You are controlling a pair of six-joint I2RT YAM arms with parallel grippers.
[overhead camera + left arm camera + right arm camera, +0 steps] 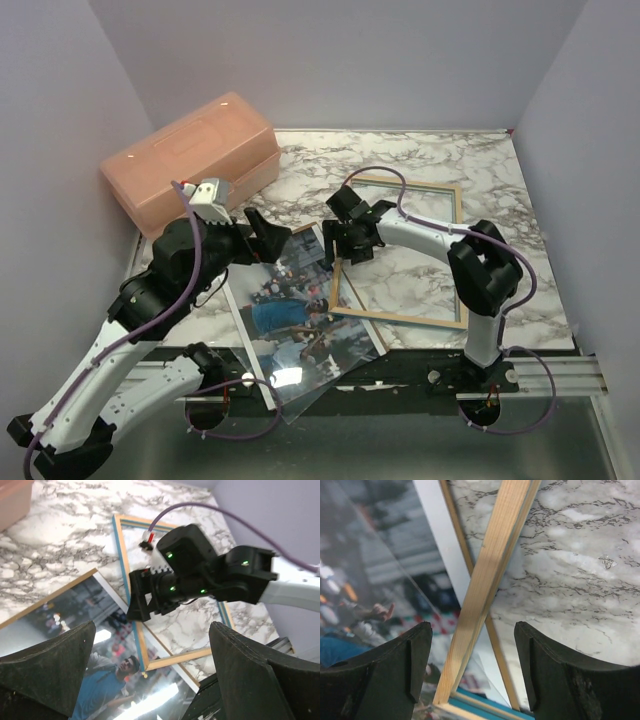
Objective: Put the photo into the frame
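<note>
With jaws apart, the right pincer (472, 655) straddles the left wooden rail of the frame (400, 318), which runs lengthwise through its gap, the photo (290, 315) lying face-up just left on the marble surface (480, 170), below the more widely parted left pincer (268, 232).

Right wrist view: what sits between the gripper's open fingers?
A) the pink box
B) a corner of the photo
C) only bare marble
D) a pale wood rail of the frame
D: a pale wood rail of the frame runs up between the fingers of the open right gripper, while the photo lies off to one side of it.
</note>
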